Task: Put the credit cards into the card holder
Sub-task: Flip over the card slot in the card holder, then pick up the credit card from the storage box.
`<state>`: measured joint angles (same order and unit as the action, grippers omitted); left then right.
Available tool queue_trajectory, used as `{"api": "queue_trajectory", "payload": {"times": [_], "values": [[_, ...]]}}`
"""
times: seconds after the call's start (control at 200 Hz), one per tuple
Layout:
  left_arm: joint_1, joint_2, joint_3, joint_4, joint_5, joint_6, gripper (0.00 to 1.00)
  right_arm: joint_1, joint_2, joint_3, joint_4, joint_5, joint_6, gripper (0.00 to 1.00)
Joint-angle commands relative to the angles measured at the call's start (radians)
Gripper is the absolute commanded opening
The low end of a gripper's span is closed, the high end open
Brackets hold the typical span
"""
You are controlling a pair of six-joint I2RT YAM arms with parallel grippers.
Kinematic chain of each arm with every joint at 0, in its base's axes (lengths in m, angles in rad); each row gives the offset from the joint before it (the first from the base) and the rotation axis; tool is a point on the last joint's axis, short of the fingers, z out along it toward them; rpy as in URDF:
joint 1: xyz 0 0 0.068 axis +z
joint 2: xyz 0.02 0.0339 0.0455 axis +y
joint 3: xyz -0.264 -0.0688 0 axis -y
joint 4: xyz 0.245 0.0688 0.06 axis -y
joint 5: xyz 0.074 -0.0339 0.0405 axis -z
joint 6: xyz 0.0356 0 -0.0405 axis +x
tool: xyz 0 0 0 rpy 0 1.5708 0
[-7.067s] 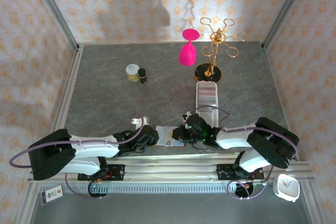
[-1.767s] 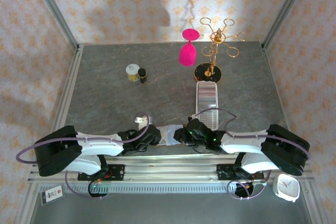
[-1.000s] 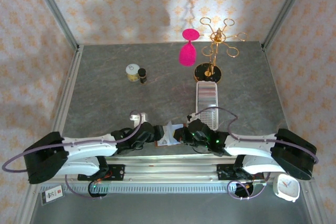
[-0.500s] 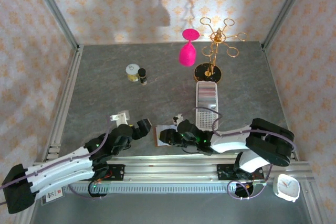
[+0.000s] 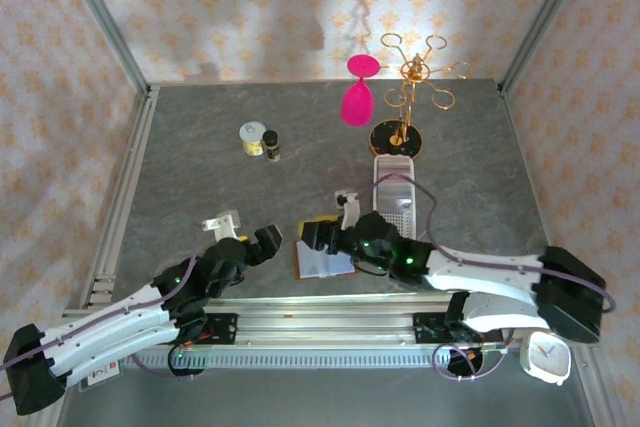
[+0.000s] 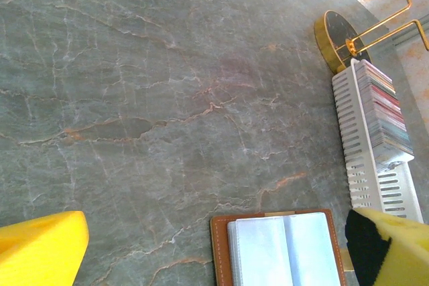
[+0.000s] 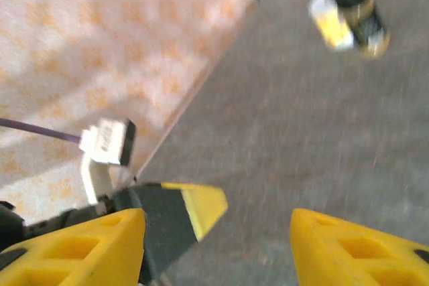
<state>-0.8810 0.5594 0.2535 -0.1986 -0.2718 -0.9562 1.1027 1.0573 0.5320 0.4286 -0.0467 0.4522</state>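
Resting open, card holder (image 5: 325,263) lies just beside right hand (image 5: 312,235).

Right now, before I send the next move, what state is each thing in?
card holder: lying open, pale pockets up.
cards: standing on edge in the white tray.
left gripper: open, empty.
right gripper: open, empty; view blurred.
pink glass: upside down, foot up.
gold rack: upright.
small bottle: upright, capped.
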Motion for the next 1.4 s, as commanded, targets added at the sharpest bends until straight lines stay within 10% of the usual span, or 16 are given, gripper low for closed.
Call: {"api": "queue_trajectory", "payload": {"times": [0.0, 0.511, 0.941, 1.396], "values": [[0.008, 0.009, 0.043, -0.019, -0.028, 0.043, 0.99, -0.003, -0.131, -0.048, 0.007, 0.118, -0.346, 0.59], [0.008, 0.093, 0.131, 0.021, -0.01, 0.184, 0.99, -0.146, -0.25, 0.032, -0.484, 0.064, -1.349, 0.76], [0.008, 0.119, 0.052, 0.111, 0.062, 0.151, 0.99, -0.576, -0.114, 0.033, -0.577, -0.09, -1.75, 0.85], [0.008, 0.112, 0.012, 0.153, 0.126, 0.172, 0.99, -0.652, 0.19, 0.077, -0.447, -0.078, -1.944, 0.86]]}}
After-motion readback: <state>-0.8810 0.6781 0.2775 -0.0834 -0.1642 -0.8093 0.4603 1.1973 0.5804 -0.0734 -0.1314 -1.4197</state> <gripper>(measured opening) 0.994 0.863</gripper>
